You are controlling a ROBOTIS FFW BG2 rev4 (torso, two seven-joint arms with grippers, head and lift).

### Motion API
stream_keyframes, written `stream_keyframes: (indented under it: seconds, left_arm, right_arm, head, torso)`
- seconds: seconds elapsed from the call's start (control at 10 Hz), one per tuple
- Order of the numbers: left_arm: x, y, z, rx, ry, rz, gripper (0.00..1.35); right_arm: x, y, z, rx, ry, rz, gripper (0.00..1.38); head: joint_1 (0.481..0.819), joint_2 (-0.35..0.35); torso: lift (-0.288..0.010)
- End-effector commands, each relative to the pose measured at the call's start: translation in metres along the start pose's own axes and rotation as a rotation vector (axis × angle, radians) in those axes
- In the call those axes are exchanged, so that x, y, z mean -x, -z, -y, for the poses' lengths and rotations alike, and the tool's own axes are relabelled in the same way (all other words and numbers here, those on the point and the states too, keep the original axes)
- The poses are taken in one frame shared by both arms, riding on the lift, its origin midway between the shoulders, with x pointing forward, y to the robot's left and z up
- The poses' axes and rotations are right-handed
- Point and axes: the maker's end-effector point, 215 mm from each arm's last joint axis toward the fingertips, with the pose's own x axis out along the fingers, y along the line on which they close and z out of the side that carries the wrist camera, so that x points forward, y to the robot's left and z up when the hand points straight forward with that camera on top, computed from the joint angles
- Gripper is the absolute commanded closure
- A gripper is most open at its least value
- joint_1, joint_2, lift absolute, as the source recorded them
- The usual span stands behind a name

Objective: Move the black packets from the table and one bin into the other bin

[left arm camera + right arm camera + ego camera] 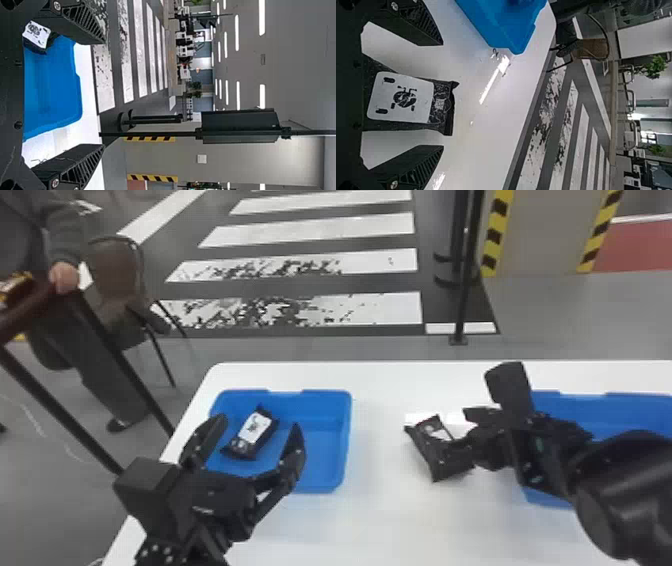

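Observation:
In the head view my left gripper [250,445] is open above the front of the left blue bin [346,440], where a black packet [251,432] with a white label lies. The left wrist view has that gripper [104,93] with its fingers wide apart, the packet [36,35] partly behind one of them. My right gripper [467,435] is over the table at a second black packet [440,455], partly covering it. Seen from the right wrist, the packet [409,99] lies between the spread fingers of the open gripper [443,95], with gaps on both sides.
Another blue bin [620,415] stands at the right, partly behind the right arm. The white table [385,515] has its far edge just behind both bins. A person stands beyond the table's left side, near a chair [117,285] and a dark rail.

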Motion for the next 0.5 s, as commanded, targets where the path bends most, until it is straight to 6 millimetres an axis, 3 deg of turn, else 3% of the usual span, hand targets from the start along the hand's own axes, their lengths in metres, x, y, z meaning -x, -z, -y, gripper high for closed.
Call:
stream_keyframes:
  seconds: [0.0, 0.4]
  left_arm:
    - [-0.001, 0.002, 0.0, 0.002, 0.002, -0.004, 0.1]
    - [-0.006, 0.01, 0.004, 0.01, 0.015, -0.013, 0.1]
  right_arm:
    - [-0.007, 0.013, 0.001, 0.006, 0.0, -0.048, 0.09]
    - [-0.034, 0.037, -0.004, 0.048, -0.031, -0.143, 0.09]
  head:
    - [0.695, 0.187]
    - [0.695, 0.19]
  torso:
    - [-0.11]
    - [-0.11]
